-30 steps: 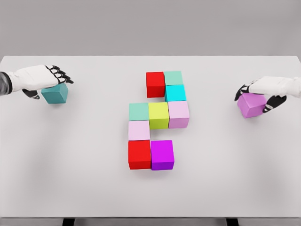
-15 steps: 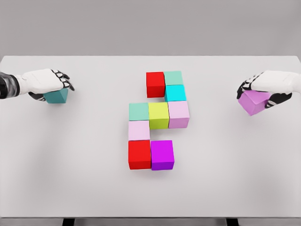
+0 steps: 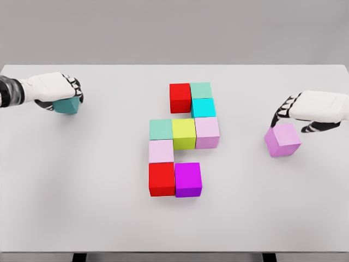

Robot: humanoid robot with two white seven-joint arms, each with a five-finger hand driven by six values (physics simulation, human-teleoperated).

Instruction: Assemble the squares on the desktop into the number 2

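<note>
Near the table's middle, several cubes sit joined: red [image 3: 180, 98], green [image 3: 200, 90] and cyan [image 3: 203, 107] on top; mint [image 3: 161, 129], yellow-green [image 3: 184, 134] and pink [image 3: 207, 132] in a row; pale pink [image 3: 161, 151], another red [image 3: 162, 179] and magenta [image 3: 188, 179] below. At the far left my left hand [image 3: 64, 94] is shut over a teal cube [image 3: 68, 106], hiding most of it. At the right my right hand [image 3: 294, 121] curls over the top of a violet cube [image 3: 283, 140], which sits at an angle on the table below its fingertips.
The white table [image 3: 87, 207] reaches across the whole view, with its front edge near the bottom. Bare surface lies between each hand and the central cubes, and in front of them.
The left hand closed further over the teal cube and drew it slightly back. The violet cube moved down and left, from inside the right palm to below the fingertips.
</note>
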